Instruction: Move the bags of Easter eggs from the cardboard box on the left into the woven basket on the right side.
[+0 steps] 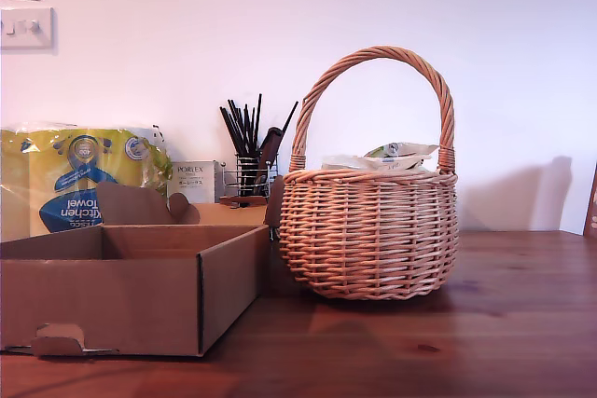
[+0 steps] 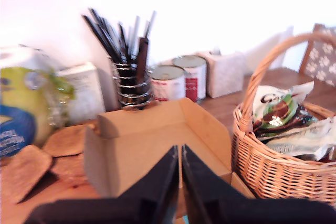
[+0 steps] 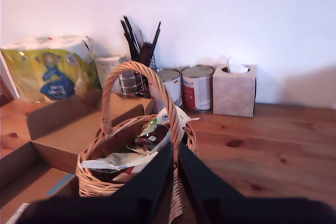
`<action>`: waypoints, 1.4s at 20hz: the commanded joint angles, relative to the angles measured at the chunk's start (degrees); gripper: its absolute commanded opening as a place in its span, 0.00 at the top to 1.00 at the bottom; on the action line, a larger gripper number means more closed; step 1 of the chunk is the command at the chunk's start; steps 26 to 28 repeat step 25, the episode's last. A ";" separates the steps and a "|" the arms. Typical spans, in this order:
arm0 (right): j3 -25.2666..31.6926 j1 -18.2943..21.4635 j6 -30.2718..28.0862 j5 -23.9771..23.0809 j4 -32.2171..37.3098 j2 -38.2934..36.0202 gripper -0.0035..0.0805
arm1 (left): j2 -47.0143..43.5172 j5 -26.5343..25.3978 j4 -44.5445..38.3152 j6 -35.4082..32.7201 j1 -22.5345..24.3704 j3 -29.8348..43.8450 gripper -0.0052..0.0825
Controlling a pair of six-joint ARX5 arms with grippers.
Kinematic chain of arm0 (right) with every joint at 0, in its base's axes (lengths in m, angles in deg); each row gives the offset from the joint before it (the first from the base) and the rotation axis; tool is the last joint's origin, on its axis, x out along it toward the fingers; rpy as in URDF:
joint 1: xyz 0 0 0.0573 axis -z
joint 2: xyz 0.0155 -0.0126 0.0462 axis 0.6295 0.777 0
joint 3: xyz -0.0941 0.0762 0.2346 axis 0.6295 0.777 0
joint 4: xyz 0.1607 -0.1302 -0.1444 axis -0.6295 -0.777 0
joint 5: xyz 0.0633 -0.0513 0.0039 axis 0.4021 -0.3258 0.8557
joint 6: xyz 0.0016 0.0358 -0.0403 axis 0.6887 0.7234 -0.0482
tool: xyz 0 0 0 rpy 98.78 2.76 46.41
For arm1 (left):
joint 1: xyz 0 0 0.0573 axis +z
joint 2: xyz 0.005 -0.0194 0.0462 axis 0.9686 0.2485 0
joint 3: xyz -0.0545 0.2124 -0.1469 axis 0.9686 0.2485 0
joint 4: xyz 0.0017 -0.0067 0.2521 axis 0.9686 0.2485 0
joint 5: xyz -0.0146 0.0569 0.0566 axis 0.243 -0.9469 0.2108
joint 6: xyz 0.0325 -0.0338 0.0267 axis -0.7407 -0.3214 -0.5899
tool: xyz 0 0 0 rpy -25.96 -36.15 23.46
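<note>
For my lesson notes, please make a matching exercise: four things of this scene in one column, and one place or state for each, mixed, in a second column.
1. bags of Easter eggs
2. cardboard box
3. black utensils
4. my first gripper

a. in the wire holder
b. shut, holding nothing
c. in the woven basket
d. at the exterior view's left, beside the basket

Pairs: 1-c, 2-d, 3-a, 4-b

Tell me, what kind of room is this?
Probably a kitchen or dining corner at someone's home. There's a kitchen towel pack, a wire holder of dark utensils and two tins lined up against a plain wall on a wooden table.
</note>
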 commanded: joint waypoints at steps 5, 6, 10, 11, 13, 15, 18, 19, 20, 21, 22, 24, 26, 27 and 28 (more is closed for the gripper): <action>-0.09 0.07 0.07 1.55 -6.45 -4.52 0.97 | -7.72 0.59 10.10 1.05 -0.48 1.07 0.97; -0.11 0.07 0.24 1.55 -7.80 -4.55 0.97 | -8.41 0.59 11.61 1.05 -0.46 1.07 0.97; -0.11 0.07 0.22 1.53 -12.98 -4.52 0.97 | -8.37 0.50 17.27 1.01 -0.46 1.07 0.97; -0.11 0.07 0.22 1.51 -14.45 -4.52 0.97 | -7.91 0.50 18.23 1.01 -0.46 1.07 0.97; -0.11 0.07 0.22 1.53 -17.29 -4.48 0.97 | -7.32 0.50 19.78 1.01 -0.46 1.07 0.97; -0.11 0.07 0.22 1.51 -18.29 -4.46 0.97 | -6.73 0.42 20.98 1.01 -0.46 1.07 0.97; -0.11 0.07 0.22 1.51 -18.29 -4.46 0.97 | -6.64 0.42 21.99 1.01 -0.46 1.07 0.97; -0.11 0.07 0.22 1.51 -18.29 -4.46 0.97 | -6.64 0.42 21.97 1.01 -0.46 1.07 0.97; -0.11 0.07 0.22 1.51 -18.29 -4.46 0.97 | -6.64 0.42 21.99 1.01 -0.46 1.07 0.97; -0.11 0.07 0.22 1.51 -18.29 -4.46 0.97 | -6.64 0.42 21.97 1.01 -0.46 1.07 0.97; -0.11 0.07 0.22 1.51 -18.29 -4.46 0.97 | -6.64 0.42 21.97 1.01 -0.46 1.07 0.97; -0.11 0.07 0.22 1.51 -18.29 -4.46 0.97 | -6.64 0.42 21.97 1.01 -0.46 1.07 0.97; -0.11 0.07 0.22 1.51 -18.29 -4.46 0.97 | -6.64 0.42 21.97 1.01 -0.46 1.07 0.97; -0.11 0.07 0.22 1.51 -18.29 -4.46 0.97 | -6.64 0.42 21.97 1.01 -0.46 1.07 0.97; -0.11 0.07 0.22 1.51 -18.29 -4.46 0.97 | -6.64 0.42 21.97 1.01 -0.46 1.07 0.97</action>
